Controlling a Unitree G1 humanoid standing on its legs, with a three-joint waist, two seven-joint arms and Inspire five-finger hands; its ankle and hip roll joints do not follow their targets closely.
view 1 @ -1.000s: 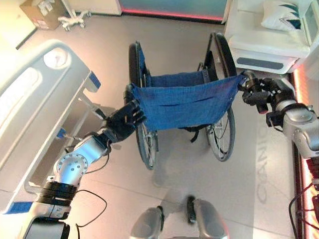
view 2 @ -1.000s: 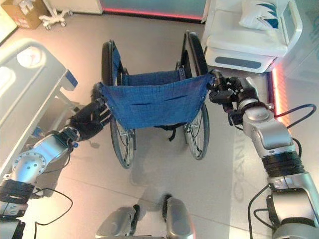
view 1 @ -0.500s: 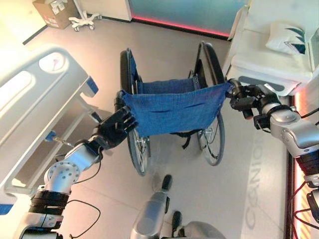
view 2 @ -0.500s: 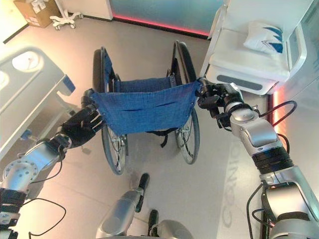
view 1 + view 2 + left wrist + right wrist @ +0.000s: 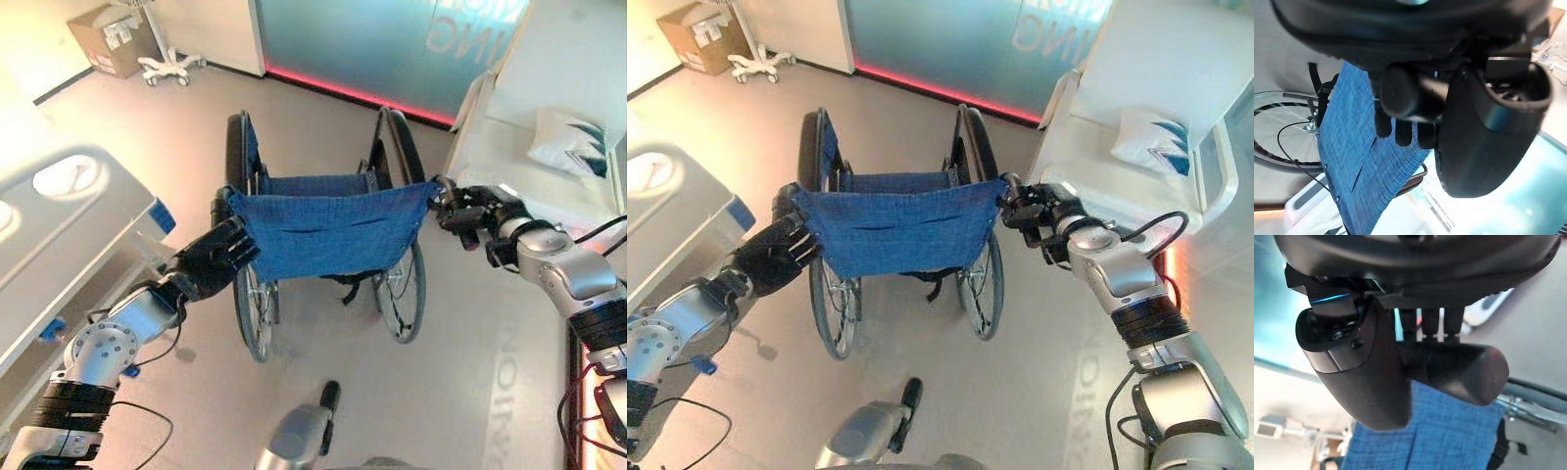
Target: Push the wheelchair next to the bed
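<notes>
Presently catalogued: folding wheelchair with blue fabric backrest, black tyres and spoked metal wheels [image 5: 333,230], standing mid-floor, facing away toward the far wall. Flanked on the left by a white-and-grey hospital bed with blue corner bumpers [image 5: 69,235], near but apart; on the right by a white bed or couch carrying a white pillow with teal print [image 5: 568,147].

Left hand [image 5: 211,259]: clenched round the left black push handle [image 5: 1400,95]. Right hand [image 5: 470,211]: wrapped round the right black push handle [image 5: 1459,369].

Handling, as judged: fairly heavy yet free-rolling on 2 large wheels; frame stiff, backrest cloth soft and useless for pushing. Best held at the 2 rear handles, as now. Uneven pressure likely to veer it.
</notes>
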